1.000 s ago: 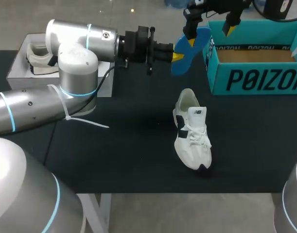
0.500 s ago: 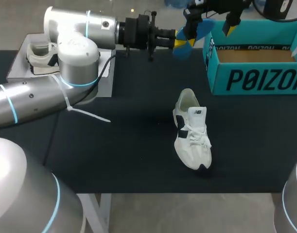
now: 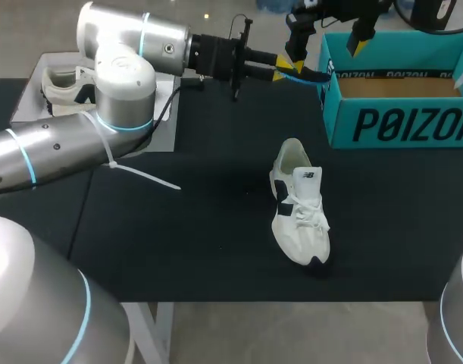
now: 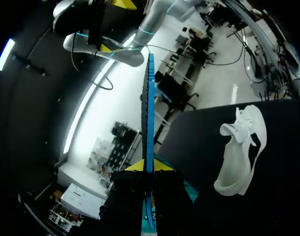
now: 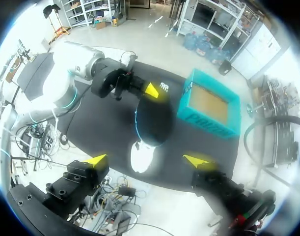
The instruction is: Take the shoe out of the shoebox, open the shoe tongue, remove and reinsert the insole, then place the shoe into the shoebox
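Left claw clenched on insole, right claw released above; shoe on desk at insole's 6 o'clock, axis 12–6, opening toward 12, left arm nearer.

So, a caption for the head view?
Left gripper holds the blue insole near the teal shoebox; the white shoe lies on the black table.

White shoe with black trim sat upright, toe toward 6 o'clock. Open teal shoebox was at its 2 o'clock, blue insole up in the air, on edge, at 12.
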`<state>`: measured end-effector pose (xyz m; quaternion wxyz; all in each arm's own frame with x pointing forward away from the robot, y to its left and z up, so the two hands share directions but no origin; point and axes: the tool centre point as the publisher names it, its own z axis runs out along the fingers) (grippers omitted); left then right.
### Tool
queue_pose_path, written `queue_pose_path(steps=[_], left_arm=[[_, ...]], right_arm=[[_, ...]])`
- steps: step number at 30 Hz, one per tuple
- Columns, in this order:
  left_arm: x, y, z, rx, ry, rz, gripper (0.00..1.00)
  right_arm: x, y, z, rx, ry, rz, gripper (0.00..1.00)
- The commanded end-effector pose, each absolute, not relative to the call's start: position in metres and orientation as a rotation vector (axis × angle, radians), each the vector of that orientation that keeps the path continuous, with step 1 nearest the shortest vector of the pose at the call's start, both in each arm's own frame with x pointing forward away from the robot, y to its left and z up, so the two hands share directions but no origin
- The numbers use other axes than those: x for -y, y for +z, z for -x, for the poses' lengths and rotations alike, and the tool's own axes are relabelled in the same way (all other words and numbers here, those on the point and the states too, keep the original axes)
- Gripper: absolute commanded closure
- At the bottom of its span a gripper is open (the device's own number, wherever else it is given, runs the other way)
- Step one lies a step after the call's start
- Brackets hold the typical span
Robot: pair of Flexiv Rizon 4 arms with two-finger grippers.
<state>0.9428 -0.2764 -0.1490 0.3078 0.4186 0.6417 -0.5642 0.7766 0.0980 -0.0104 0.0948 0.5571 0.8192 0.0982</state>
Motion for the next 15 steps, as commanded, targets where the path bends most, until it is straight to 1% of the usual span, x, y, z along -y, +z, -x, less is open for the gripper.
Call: queue_pose_path(steps=[1,7,15], left_arm=[[0.283,-0.17,-0.944,-1.384,-1.443,-1.18,1.0],[0.284,-0.181,-0.94,-1.346,-1.43,-1.159,1.0],[0.278,-0.171,-0.938,-1.364,-1.362,-1.157,1.0]], right_arm=[[-0.098,-0.011,-0.778,-2.43,0.289,-1.653,0.0],[-0.098,-0.011,-0.778,-2.43,0.289,-1.653,0.0],[-0.098,-0.011,-0.778,-2.43,0.289,-1.653,0.0]])
